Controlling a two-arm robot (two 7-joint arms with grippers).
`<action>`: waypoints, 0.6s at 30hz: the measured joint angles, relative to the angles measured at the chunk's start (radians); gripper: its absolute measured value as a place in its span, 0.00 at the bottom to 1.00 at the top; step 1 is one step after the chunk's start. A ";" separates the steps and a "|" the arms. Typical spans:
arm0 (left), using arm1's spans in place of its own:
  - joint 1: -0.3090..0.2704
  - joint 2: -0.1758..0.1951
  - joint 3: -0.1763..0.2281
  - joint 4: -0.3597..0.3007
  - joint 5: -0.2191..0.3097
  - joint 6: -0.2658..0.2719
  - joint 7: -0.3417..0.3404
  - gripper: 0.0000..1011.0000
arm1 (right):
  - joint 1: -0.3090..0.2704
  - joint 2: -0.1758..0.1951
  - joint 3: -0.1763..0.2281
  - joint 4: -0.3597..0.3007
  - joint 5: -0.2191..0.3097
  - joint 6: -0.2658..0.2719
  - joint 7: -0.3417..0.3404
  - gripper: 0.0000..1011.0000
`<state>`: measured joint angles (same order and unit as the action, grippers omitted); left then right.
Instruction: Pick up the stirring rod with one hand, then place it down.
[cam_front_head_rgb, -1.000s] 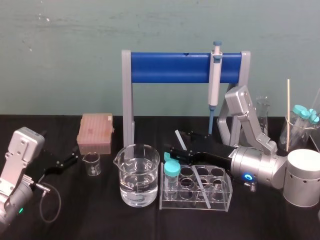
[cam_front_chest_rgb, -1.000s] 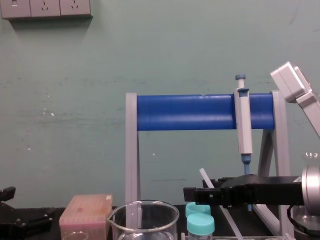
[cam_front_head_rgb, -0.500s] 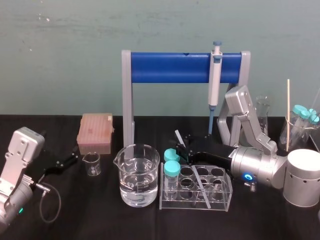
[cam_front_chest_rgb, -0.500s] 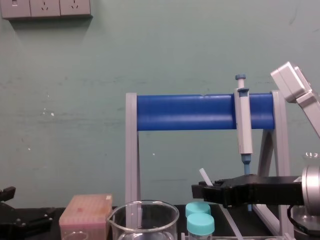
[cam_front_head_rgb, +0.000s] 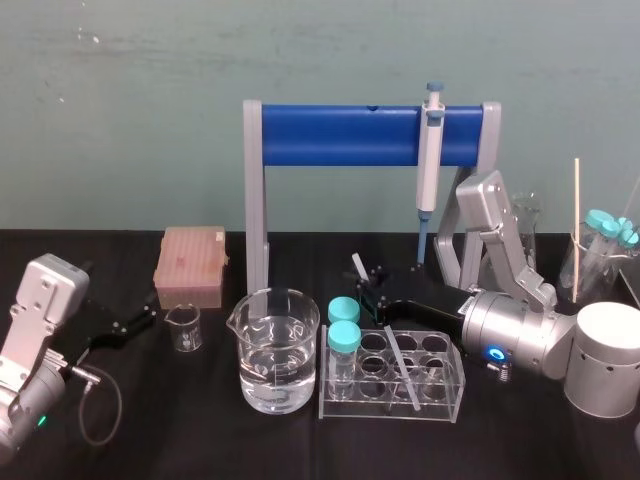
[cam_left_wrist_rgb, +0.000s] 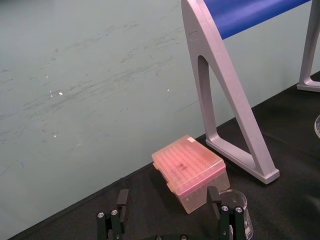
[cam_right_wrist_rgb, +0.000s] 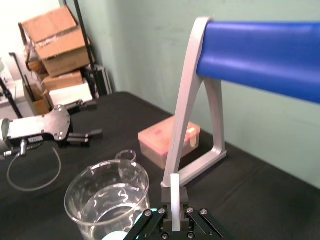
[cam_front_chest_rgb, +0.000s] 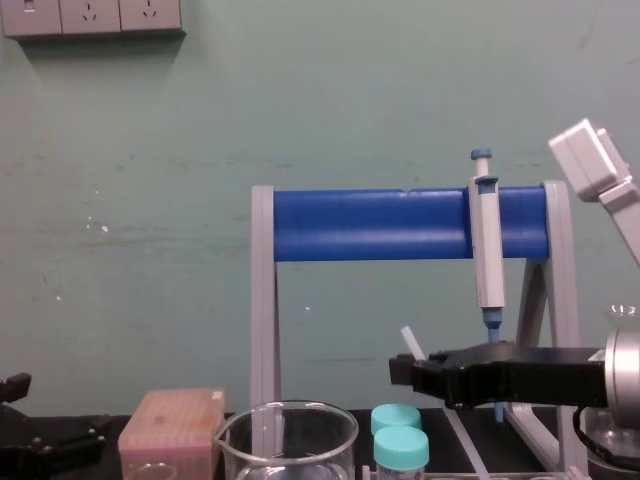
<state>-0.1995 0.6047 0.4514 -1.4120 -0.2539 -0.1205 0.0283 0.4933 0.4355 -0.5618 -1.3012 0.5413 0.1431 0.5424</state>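
Nearest on the table (cam_front_head_rgb: 200, 430), the left gripper (cam_front_head_rgb: 140, 322) rests parked at the left, jaws spread wide and empty. In the middle stand a beaker (cam_front_head_rgb: 278, 350) of water and a clear tube rack (cam_front_head_rgb: 445, 392), with two capped tubes (cam_front_head_rgb: 343, 340) at the rack's beaker end.

The stirring rod (cam_front_head_rgb: 392, 343) leans across that rack. Its lower end is down among the holes and its top tilts up toward the stand. Just behind the rack, the right gripper (cam_front_head_rgb: 372, 292) reaches in level, and its jaws look closed on the rod near the upper end.

The main risk comes from that high grip. With most of the rod hanging below the jaws, the smooth rod could swivel or slide in the pinch. A slanted or sideways lift could catch the lower end on a rack wall, dragging or tipping the light rack into the tubes and beaker.

Farther back, the pipette (cam_front_head_rgb: 430, 160) hangs from the blue-barred stand (cam_front_head_rgb: 340, 135), its tip close above the arm. A steep rise could knock it.
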 joint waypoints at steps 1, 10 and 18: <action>0.000 0.000 0.000 0.000 0.000 0.000 0.000 0.99 | -0.003 -0.002 0.003 0.000 -0.001 -0.011 -0.001 0.07; 0.000 0.000 0.000 0.000 0.000 0.000 0.000 0.99 | -0.078 -0.020 0.068 -0.016 -0.009 -0.233 0.013 0.07; 0.000 0.000 0.000 0.000 0.000 0.000 0.000 0.99 | -0.157 -0.018 0.121 -0.060 0.009 -0.368 0.051 0.07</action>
<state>-0.1995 0.6047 0.4514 -1.4120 -0.2539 -0.1205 0.0283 0.3363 0.4179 -0.4411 -1.3612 0.5505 -0.2251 0.5939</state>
